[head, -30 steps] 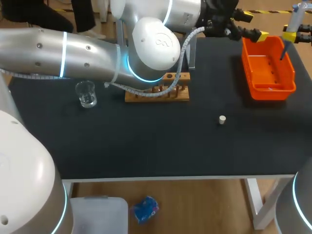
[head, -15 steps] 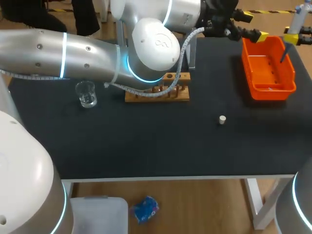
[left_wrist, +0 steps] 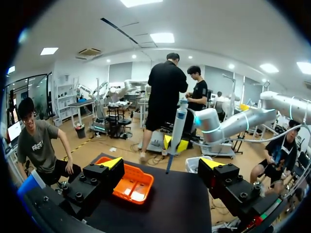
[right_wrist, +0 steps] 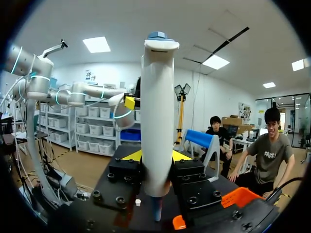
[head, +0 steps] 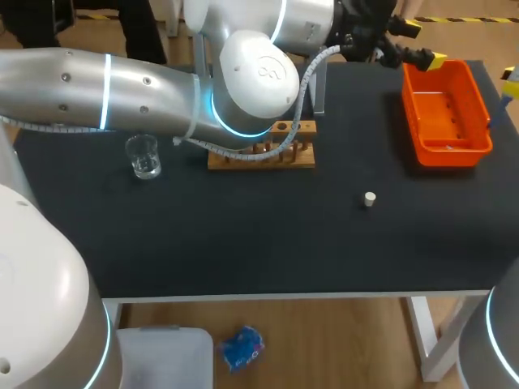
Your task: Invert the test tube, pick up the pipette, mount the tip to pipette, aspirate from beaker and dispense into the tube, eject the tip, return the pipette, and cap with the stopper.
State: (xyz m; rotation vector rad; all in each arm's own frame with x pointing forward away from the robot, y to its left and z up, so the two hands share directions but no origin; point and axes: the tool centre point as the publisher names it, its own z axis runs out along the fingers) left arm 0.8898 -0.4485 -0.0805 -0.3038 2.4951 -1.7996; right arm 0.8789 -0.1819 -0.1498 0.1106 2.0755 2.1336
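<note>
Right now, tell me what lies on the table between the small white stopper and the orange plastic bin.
Nothing. In the head view, the black tabletop between the small white stopper and the orange plastic bin is bare.

White pipette (right_wrist: 156, 121) stands upright, gripped by right tool (right_wrist: 156, 156).

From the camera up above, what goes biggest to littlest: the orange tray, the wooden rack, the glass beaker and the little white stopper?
1. orange tray
2. wooden rack, though the left arm hides part of it
3. glass beaker
4. white stopper
</note>
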